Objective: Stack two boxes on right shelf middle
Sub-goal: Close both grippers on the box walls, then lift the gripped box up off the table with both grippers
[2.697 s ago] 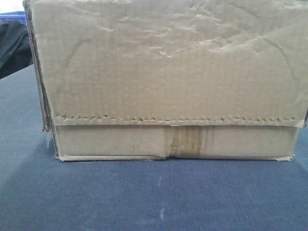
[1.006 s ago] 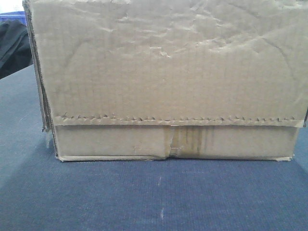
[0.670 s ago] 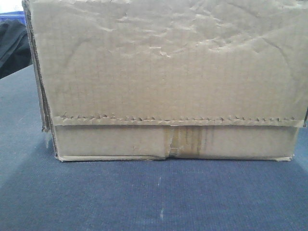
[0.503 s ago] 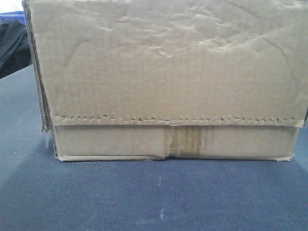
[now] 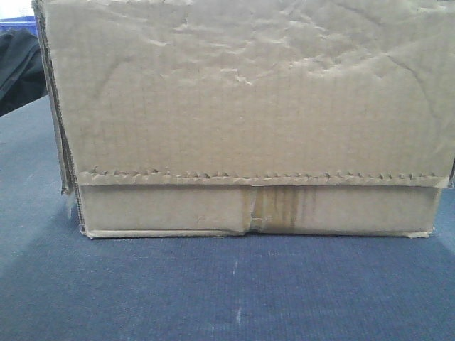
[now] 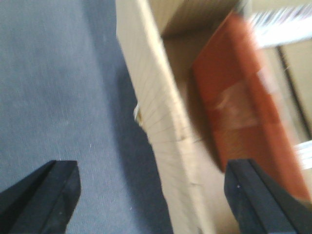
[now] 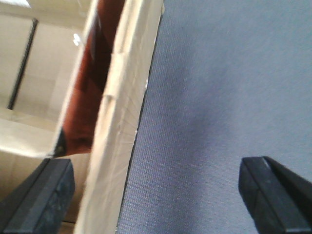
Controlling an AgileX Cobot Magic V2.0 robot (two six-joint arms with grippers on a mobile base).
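The plain wrinkled cardboard box, with its serrated tape line and taped centre seam, stands on blue-grey cloth and fills the front view. My left gripper is open and straddles the box's left wall, one finger outside over the cloth and the other finger inside. My right gripper is open and straddles the right wall the same way. A red-brown surface shows inside the box, also in the right wrist view. The shelf and the red-printed box are out of view.
The blue-grey cloth surface runs in front of and beside the box. A black object lies at the back left, with a strip of a blue bin above it.
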